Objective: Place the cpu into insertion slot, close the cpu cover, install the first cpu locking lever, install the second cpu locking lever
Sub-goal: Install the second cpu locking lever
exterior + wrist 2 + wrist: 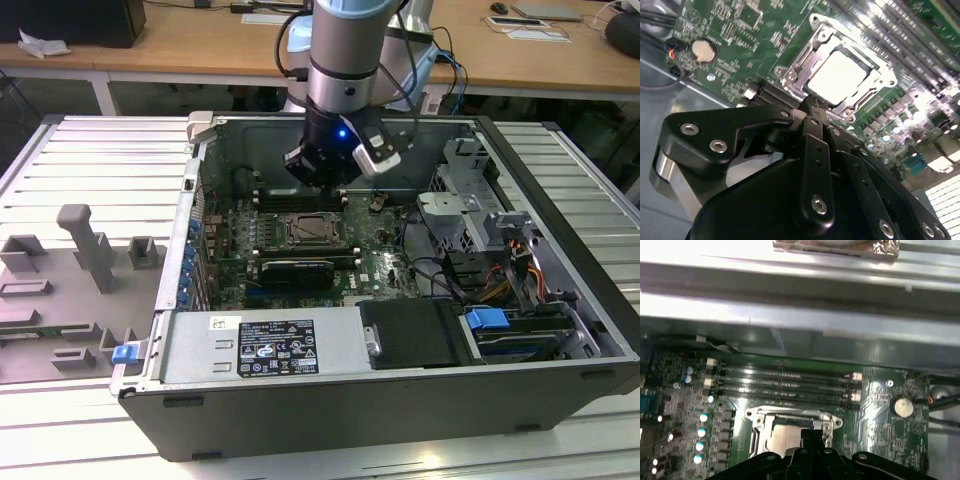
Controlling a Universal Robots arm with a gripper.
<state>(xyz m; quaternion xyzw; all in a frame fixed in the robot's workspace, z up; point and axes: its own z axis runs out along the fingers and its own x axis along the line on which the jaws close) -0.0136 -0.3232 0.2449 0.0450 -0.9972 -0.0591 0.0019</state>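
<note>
Open grey metal computer case [330, 400] is lying on a ribbed pale counter [90, 160], exposing the green board. Black end effector [807, 107] is hovering with fingers pinched together, gripping nothing, tips just beside the silver-rimmed square insertion slot [840, 75]. Small pale silver-grey square cpu [837, 75] is sitting in it, thin silver frame cpu cover [805, 70] lying down around it.

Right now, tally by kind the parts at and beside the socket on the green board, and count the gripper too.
cpu: 1
cpu cover: 1
round coin battery: 1
long memory slots in the first wrist view: 4
gripper: 1
Total: 8
</note>
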